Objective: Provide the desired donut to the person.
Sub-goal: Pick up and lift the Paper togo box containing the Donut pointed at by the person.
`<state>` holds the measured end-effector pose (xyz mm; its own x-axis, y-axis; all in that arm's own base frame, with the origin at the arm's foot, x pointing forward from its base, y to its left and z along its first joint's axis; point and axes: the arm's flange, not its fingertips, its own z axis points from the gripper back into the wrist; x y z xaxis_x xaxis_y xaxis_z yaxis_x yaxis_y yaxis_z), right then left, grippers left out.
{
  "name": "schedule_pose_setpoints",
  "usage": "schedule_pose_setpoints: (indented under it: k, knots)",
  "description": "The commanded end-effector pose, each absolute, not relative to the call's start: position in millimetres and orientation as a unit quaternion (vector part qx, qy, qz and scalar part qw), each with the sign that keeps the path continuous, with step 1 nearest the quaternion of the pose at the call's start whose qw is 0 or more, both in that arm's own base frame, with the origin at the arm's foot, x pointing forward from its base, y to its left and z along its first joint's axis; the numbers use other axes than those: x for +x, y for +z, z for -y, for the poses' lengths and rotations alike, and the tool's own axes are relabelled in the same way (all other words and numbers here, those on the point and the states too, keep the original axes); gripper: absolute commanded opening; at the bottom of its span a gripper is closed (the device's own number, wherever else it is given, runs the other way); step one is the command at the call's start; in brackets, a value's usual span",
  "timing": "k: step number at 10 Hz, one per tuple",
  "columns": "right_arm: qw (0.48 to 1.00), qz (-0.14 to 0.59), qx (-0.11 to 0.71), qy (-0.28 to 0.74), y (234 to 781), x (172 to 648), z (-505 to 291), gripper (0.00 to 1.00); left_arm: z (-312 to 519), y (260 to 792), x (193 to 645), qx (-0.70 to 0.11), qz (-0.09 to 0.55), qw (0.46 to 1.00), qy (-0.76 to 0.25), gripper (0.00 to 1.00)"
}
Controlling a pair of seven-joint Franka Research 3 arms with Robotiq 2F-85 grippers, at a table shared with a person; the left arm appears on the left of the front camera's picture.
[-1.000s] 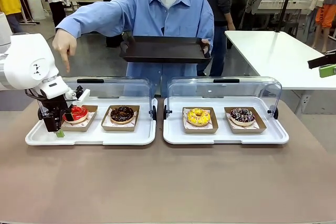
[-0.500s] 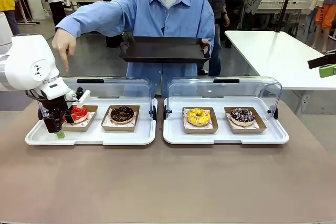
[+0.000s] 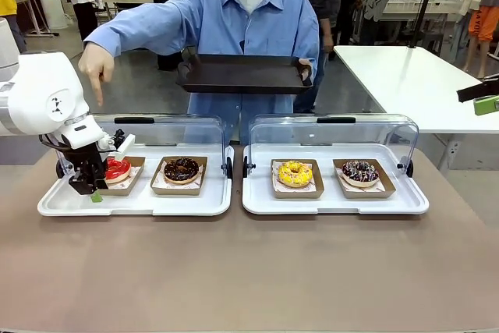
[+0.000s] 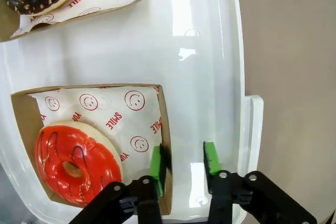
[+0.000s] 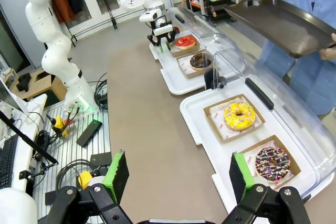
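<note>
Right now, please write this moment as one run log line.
left tool: closing on red donut's cardboard tray wall | right tool: open, holds nothing | person: points down, holds dark tray

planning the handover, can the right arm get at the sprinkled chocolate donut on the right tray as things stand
Probably yes. The right claw hangs open on the near side of the right tray, whose clear cover is tipped back, so the sprinkled chocolate donut lies uncovered with nothing between.

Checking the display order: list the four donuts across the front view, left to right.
red donut → chocolate donut with nuts → yellow donut → dark donut with coloured sprinkles.
</note>
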<state>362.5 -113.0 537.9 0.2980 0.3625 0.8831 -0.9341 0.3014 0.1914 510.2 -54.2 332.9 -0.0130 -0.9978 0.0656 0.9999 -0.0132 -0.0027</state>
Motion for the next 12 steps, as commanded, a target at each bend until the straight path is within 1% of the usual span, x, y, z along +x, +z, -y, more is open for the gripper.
schedule_pose_setpoints:
  k: [1, 6, 8, 10, 12]
  knots:
    - [0.707, 0.385, 0.380, 0.456, 538.3, 363.4, 113.3, 1.00, 50.9, 329.1, 509.1, -0.016, 0.024, 0.690, -0.723, 0.00]
    - [0.707, 0.385, 0.380, 0.456, 538.3, 363.4, 113.3, 1.00, 50.1, 327.9, 506.2, -0.020, 0.022, 0.689, -0.724, 0.00]
    - [0.707, 0.385, 0.380, 0.456, 538.3, 363.4, 113.3, 1.00, 49.5, 337.4, 499.9, -0.006, 0.021, 0.682, -0.731, 0.00]
    - [0.707, 0.385, 0.380, 0.456, 538.3, 363.4, 113.3, 1.00, 55.2, 369.0, 472.0, 0.016, -0.014, 0.673, -0.740, 0.00]
    - [0.707, 0.385, 0.380, 0.456, 538.3, 363.4, 113.3, 1.00, 58.9, 423.5, 428.5, 0.031, -0.052, 0.675, -0.736, 0.00]
